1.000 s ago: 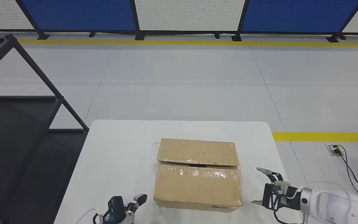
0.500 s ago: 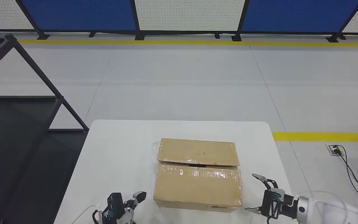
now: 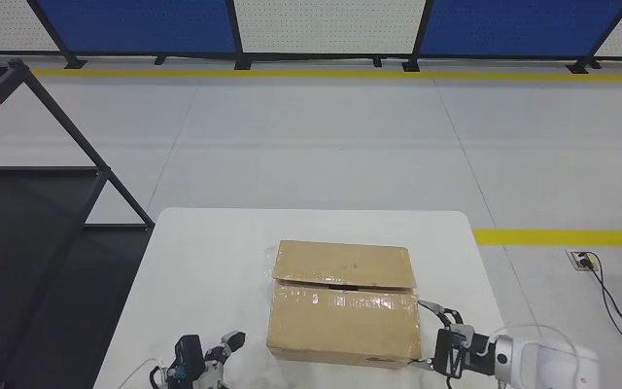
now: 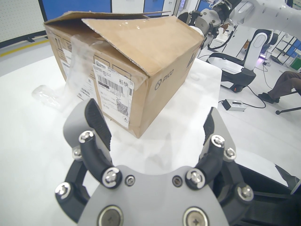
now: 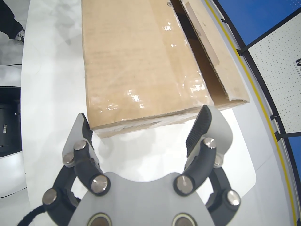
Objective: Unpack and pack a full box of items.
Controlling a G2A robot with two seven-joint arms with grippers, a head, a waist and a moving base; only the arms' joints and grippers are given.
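At the table's near edge the left gripper [image 4: 151, 111] is hovering with its fingers spread wide and nothing between them, while the right gripper [image 5: 144, 116] — fingers likewise apart — is sitting just beside the right end of the brown cardboard box [image 3: 342, 326]. The box is resting mid-table on the white tabletop [image 3: 209, 263], its top flaps lying slightly ajar and clear tape [image 4: 76, 69] peeling off one end. Beyond, grey floor [image 3: 321, 146] is running to a yellow line [image 3: 311, 72] and blue and white partition panels [image 3: 136, 24] — a black metal rack [image 3: 68, 123] is standing at the left.

Brown cardboard box [image 3: 344, 303] — flaps ajar
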